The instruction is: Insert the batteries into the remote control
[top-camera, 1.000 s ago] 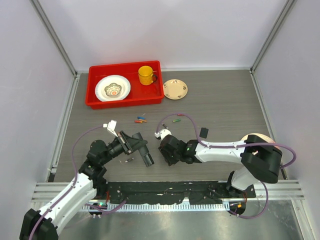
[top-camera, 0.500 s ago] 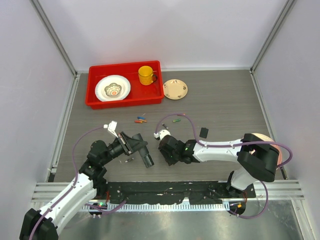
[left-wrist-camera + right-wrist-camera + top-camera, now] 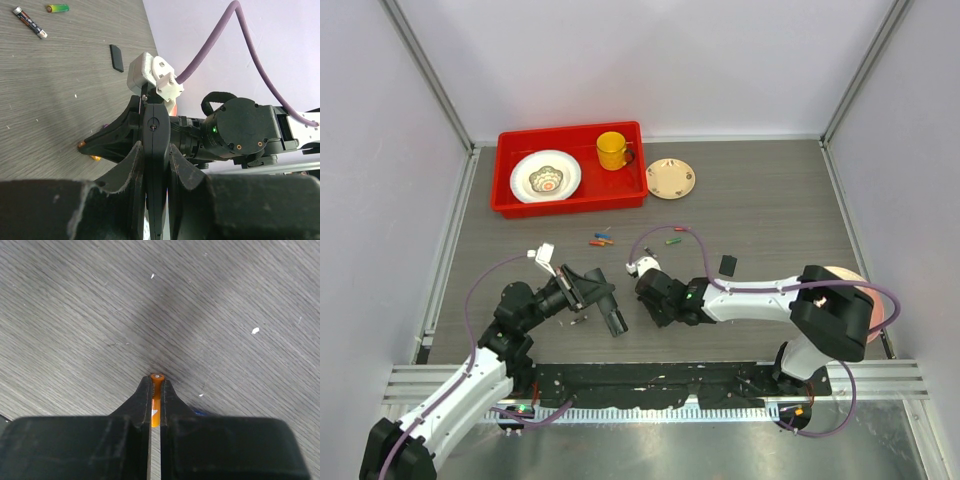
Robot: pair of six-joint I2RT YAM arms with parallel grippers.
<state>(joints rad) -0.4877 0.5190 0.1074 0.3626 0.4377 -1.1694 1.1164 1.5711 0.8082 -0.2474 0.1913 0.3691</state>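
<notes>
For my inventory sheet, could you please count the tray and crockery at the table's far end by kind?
Red tray: 1
Yellow mug: 1
Plates: 2, the white plate and the beige plate
Small flower-shaped bowl: 1
Total: 5

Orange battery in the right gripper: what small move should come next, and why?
Probably raise the right gripper a little and carry the orange battery left toward the remote. The gripper is shut on the battery, low over the table, and the left gripper holds the remote close beside it.
</notes>
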